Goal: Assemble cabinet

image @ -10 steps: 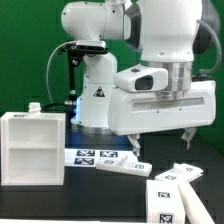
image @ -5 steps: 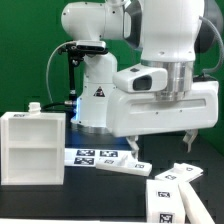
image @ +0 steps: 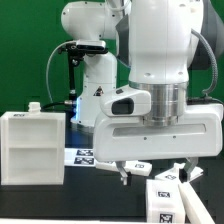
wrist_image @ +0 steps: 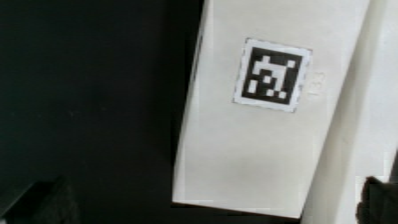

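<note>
The cabinet point(image: 30, 146) is a white box with inner shelf compartments, standing at the exterior view's left with a small white knob point(image: 33, 104) on top. My gripper point(image: 151, 172) is open and empty, low over the loose flat white panels at the exterior view's right, far from the cabinet. In the wrist view a long white panel point(wrist_image: 267, 130) with a square tag point(wrist_image: 269, 75) lies on the black table under the gripper point(wrist_image: 205, 205). My dark fingertips point(wrist_image: 32, 204) show at either side of it, apart from it.
The marker board point(image: 97, 156) lies flat between the cabinet and the panels. Several loose tagged white panels point(image: 165, 200) lie at the front right, one point(image: 139, 167) partly behind my fingers. The robot base point(image: 95, 95) stands behind.
The arm has come down and forward, towards the exterior view's left. The gripper now hangs lower, just above the loose panels. The jaws stay open. The cabinet has not moved.
</note>
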Robot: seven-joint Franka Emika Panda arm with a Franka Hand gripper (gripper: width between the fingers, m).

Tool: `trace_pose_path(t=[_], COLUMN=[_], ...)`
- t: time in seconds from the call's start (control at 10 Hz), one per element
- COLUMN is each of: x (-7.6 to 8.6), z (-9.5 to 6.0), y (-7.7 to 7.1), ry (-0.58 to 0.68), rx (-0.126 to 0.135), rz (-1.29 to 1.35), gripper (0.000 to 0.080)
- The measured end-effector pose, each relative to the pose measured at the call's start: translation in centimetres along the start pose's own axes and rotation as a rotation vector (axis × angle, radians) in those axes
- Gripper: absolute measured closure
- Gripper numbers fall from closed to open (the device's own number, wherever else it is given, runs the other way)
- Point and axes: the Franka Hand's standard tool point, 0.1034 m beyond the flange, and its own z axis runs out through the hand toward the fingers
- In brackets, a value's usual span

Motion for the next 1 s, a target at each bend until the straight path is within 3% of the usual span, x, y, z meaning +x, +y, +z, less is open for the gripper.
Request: trace_pose_path(t=[0.7,1.0], x=[1.6,1.6], z=[3.6,3.6], y=[0.1,-0.1], ry=[0.021,0.022], rx=[0.010,0.011], rz=[0.178,0.175], gripper=[0.0002,0.0002])
